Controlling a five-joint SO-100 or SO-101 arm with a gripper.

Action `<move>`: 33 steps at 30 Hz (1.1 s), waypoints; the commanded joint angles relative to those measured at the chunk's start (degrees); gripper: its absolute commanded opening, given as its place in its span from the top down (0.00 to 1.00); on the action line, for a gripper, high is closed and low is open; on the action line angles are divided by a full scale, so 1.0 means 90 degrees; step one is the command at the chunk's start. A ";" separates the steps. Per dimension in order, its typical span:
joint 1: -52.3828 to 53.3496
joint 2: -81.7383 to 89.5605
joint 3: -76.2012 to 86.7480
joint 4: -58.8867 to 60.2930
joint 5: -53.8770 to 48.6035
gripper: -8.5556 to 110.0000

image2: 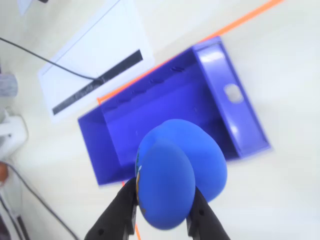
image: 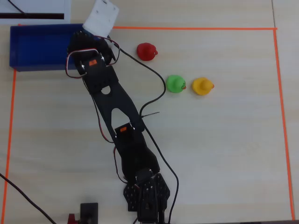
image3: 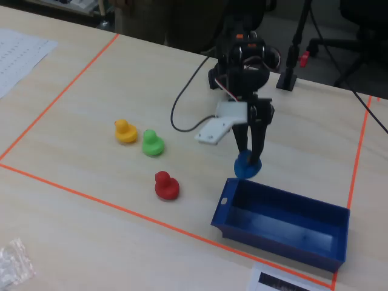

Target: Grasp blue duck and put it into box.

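My gripper (image2: 165, 212) is shut on the blue duck (image2: 175, 170), with a black finger (image2: 117, 212) on each side of it. In the fixed view the gripper (image3: 250, 159) holds the duck (image3: 247, 165) in the air just over the left end of the dark-blue box (image3: 223, 213). In the wrist view the box (image2: 231, 107) lies open and empty below the duck, with its white hole in the right end wall. In the overhead view the box (image: 35, 46) is at the top left. The arm (image: 96, 70) covers its right end and hides the duck.
A red duck (image: 147, 51), a green duck (image: 175, 84) and a yellow duck (image: 202, 86) stand right of the box. Orange tape (image: 196, 28) borders the table area. A white sheet with a black bar (image2: 92, 75) lies behind the box. A black cable (image: 154, 100) trails from the arm.
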 commanded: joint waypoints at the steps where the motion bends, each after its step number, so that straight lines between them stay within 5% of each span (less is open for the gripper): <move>1: -0.0039 -0.0479 -0.0566 -0.0820 0.0088 0.93; 11: -0.0303 -0.1826 -0.0801 -0.1514 0.0107 0.90; 19: -0.0684 -0.1729 -0.0449 -0.0967 -0.0313 0.63; 23: -0.0547 -0.0381 0.0762 -0.0742 -0.0459 0.72; 27: -0.0283 0.2187 0.3467 -0.1084 -0.0703 0.92; 33: 0.0527 0.6611 0.8203 -0.2275 -0.1572 0.93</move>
